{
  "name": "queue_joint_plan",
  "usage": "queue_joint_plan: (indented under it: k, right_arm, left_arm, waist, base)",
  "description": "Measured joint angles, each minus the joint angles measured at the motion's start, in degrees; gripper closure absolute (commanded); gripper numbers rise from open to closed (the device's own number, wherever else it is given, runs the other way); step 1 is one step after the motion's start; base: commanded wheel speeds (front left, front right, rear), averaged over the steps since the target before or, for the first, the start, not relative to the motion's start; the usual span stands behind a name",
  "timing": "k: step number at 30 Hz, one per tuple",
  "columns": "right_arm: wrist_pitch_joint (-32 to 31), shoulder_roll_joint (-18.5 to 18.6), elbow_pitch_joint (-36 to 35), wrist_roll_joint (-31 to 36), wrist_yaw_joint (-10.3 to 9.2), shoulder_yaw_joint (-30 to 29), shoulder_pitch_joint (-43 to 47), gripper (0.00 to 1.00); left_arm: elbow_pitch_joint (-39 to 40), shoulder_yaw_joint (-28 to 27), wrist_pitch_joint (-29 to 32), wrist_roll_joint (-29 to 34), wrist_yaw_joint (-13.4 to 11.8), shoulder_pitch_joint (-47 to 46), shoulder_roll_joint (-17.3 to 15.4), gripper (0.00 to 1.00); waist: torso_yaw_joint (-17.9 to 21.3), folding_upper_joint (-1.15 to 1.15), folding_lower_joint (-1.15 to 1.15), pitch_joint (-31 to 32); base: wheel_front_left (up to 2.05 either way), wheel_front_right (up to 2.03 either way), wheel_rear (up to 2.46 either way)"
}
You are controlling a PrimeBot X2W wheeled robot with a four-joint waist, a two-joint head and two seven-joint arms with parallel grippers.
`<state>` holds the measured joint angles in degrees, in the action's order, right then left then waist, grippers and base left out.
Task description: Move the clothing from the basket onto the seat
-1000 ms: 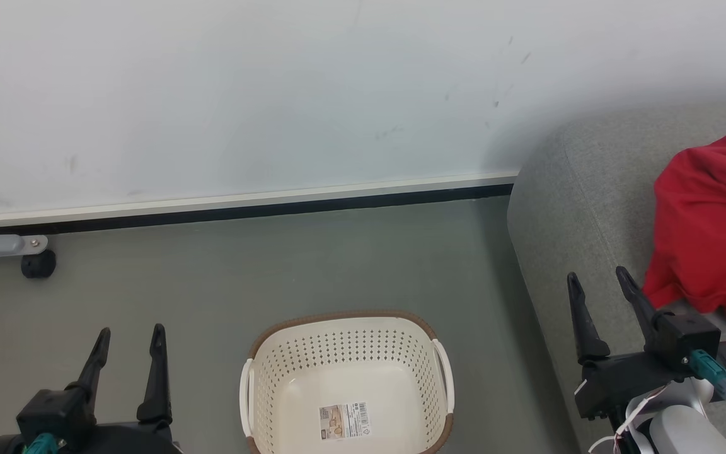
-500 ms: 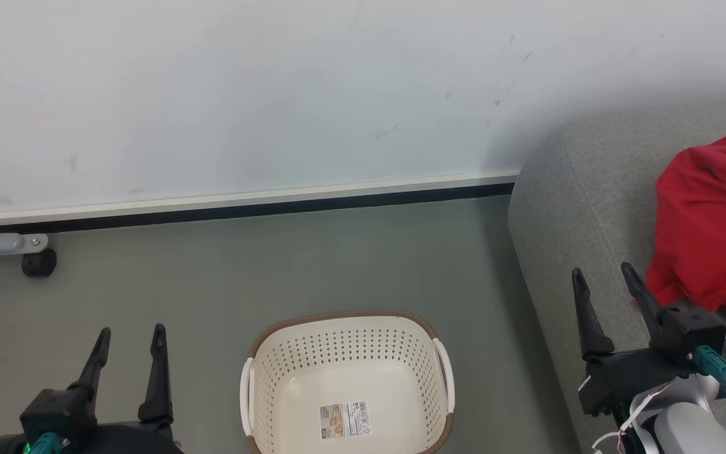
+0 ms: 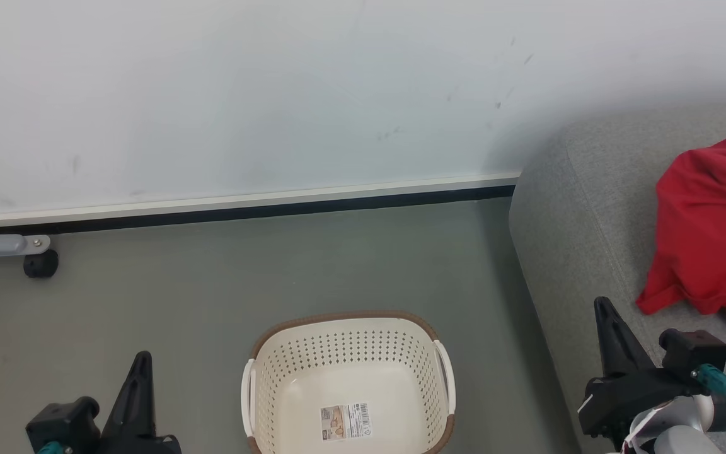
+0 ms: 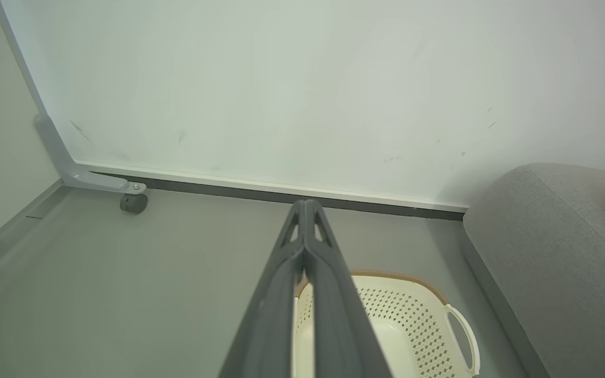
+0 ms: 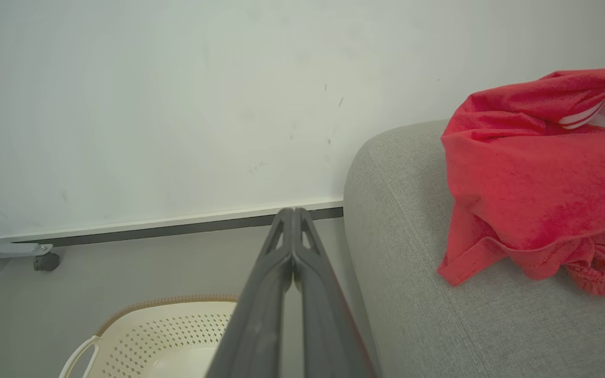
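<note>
a basket (image 3: pixel 345 314) stands on the floor (image 3: pixel 212 284) in the near middle, with a label (image 3: pixel 345 421) lying inside on its bottom. just right of it is the seat (image 3: pixel 577 239), and the clothing (image 3: pixel 709 239) lies on the seat, well apart from the basket. a wall (image 3: pixel 243 94) runs behind everything, with a caster wheel (image 3: pixel 40 263) at its foot, far left.

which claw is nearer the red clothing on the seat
Right. The right claw is by the seat's edge, just down-left of the clothing in the head view; the left claw is over the floor, left of the basket.
</note>
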<state>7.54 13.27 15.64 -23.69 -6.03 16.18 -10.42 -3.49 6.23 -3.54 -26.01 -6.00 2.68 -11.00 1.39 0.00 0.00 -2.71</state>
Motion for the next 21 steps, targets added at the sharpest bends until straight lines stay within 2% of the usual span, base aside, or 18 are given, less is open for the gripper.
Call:
queue_joint_plan:
  k: [21]
  right_arm:
    - [-3.55,-2.37,0.54,-16.16,2.82,-5.41,0.47,1.0]
  left_arm:
    - [-2.89,-2.55,2.52,-15.24,2.56,-1.18,1.98,1.0]
  waist:
    - [-0.3,0.0,0.0,0.61]
  base:
    - [0.0,0.0,0.0]
